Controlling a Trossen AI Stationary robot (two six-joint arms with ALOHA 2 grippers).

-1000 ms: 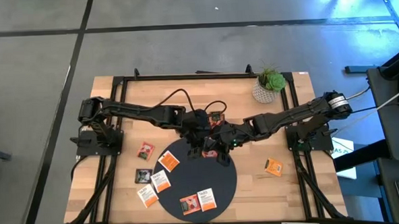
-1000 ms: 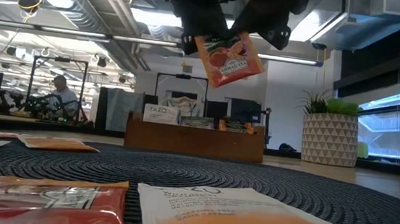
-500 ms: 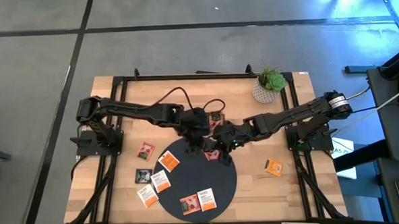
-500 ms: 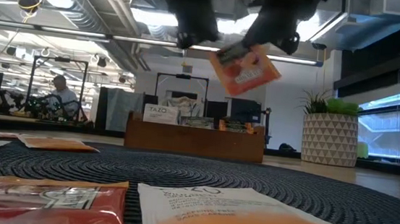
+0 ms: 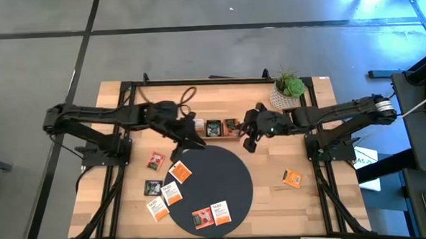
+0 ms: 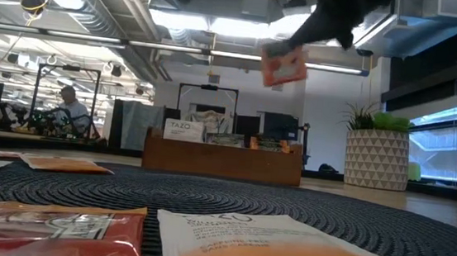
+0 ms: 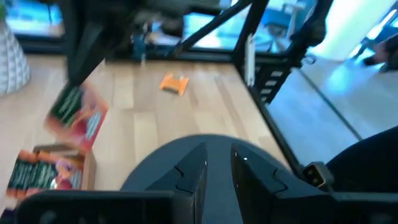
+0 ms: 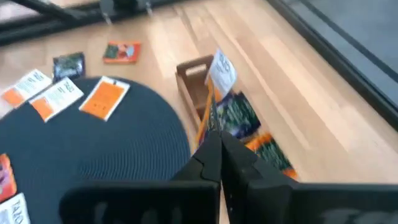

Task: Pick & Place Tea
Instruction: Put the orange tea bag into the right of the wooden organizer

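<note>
Nearest me, at the front edge of the dark round mat [image 5: 226, 180], two tea sachets [image 5: 211, 215] lie side by side, one red, one white with orange. Just beside them, where the mat meets the bare table [image 5: 332, 201], three more orange-and-white sachets [image 5: 169, 192] sit in a loose cluster, with a black sachet [image 5: 153, 186] and a red sachet [image 5: 156, 160] on the wood on that side. A lone orange sachet [image 5: 292, 177] lies well apart on the other side.

Behind the mat, the left pincer [image 5: 192, 142] hangs over its back rim, fingers a little spread and nothing between them. The right pincer [image 5: 248, 138] is pressed together, pinching a red-orange sachet [image 6: 284, 65] by its top edge. That sachet hangs tilted in the air at the right end of the wooden tray [image 5: 215, 127], clear of the packets standing in its compartments. Farthest back stands a potted plant [image 5: 287, 91].
</note>
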